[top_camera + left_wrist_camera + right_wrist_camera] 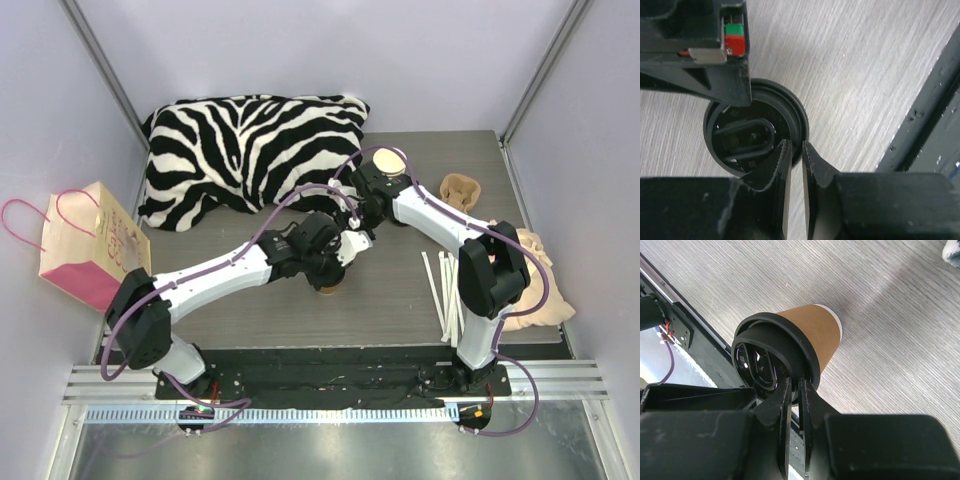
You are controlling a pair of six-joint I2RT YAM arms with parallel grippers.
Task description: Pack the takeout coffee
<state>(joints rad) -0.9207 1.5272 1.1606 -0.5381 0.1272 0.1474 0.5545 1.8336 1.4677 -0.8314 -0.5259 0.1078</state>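
Observation:
The takeout coffee (328, 287), a brown paper cup with a black lid, stands on the grey table at the centre. In the right wrist view the cup (815, 332) shows below the lid (771, 357). My right gripper (796, 383) is closed to a narrow gap with the lid's rim between its tips. In the left wrist view the lid (752, 132) is seen from above. My left gripper (796, 148) is closed the same way on the rim's opposite side. In the top view both grippers, left (335, 268) and right (350, 240), meet over the cup.
A pink and brown paper bag (95, 245) stands at the far left. A zebra pillow (250, 150) lies at the back. Lidless cups (390, 160), a brown cup carrier (460, 190), white sticks (445, 290) and a beige cloth (535, 285) lie on the right.

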